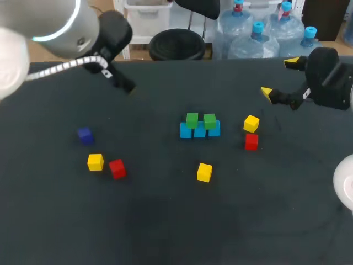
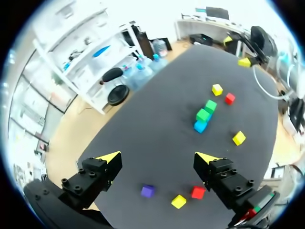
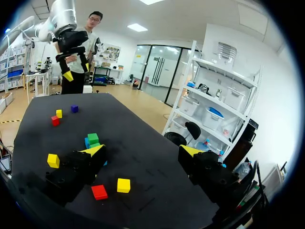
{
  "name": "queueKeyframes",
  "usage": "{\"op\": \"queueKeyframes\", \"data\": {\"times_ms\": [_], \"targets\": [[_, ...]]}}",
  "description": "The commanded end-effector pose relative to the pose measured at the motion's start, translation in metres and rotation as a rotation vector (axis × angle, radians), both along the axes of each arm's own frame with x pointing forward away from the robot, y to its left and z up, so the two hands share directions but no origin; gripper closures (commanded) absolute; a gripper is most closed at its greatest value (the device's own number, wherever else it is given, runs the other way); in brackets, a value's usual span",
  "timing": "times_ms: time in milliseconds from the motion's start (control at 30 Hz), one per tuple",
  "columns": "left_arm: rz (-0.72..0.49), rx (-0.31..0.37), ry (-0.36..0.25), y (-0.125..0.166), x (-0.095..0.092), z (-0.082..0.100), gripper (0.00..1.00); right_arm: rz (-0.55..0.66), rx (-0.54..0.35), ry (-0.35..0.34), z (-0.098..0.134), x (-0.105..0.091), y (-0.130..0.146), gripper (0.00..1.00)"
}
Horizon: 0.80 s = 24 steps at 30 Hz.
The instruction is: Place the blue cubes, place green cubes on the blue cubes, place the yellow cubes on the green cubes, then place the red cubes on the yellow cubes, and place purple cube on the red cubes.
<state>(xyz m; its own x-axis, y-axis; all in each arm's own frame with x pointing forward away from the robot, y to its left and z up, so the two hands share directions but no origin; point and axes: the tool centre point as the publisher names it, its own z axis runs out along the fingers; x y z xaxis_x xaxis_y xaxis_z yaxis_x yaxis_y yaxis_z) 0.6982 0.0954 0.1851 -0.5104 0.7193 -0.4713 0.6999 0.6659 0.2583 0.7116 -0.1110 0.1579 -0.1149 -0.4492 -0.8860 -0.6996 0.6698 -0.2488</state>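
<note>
While the left arm (image 1: 60, 25) is hanging over the table's (image 1: 165, 221) far left corner and the right arm (image 1: 331, 83) over its far right edge, the left gripper (image 2: 157, 158) and the right gripper (image 1: 279, 78) are holding their fingers wide apart, empty. The blue cubes (image 1: 199, 132) are sitting in a row mid-table, bearing two green cubes (image 1: 192, 119); yellow cubes (image 1: 204, 171), red cubes (image 1: 251, 142) and the purple cube (image 1: 84, 134) are lying loose around them

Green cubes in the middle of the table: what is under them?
The two green cubes sit on a row of blue cubes, apparently three. Only the blue sides show; most of their tops are covered by the green ones.
</note>
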Motion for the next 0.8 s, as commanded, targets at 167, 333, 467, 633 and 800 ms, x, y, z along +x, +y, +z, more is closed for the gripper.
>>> {"op": "queueKeyframes", "data": {"times_ms": [167, 333, 467, 633, 800], "targets": [[0.062, -0.118, -0.125, 0.013, -0.008, -0.014, 0.0, 0.003, 0.003, 0.001, 0.0, 0.0, -0.001, 0.0], [0.061, -0.143, -0.144, 0.011, -0.01, -0.009, 0.0, 0.003, 0.003, 0.001, 0.0, 0.0, -0.001, 0.0], [0.063, -0.137, -0.144, 0.012, -0.01, -0.007, 0.0, 0.003, 0.003, 0.001, 0.0, 0.0, -0.001, 0.0], [0.063, -0.137, -0.144, 0.012, -0.01, -0.007, 0.0, 0.015, 0.002, -0.006, 0.003, 0.0, 0.002, 0.0], [0.063, -0.137, -0.144, 0.012, -0.01, -0.007, 0.0, 0.036, -0.017, -0.02, 0.018, -0.002, 0.009, 0.0]]}}
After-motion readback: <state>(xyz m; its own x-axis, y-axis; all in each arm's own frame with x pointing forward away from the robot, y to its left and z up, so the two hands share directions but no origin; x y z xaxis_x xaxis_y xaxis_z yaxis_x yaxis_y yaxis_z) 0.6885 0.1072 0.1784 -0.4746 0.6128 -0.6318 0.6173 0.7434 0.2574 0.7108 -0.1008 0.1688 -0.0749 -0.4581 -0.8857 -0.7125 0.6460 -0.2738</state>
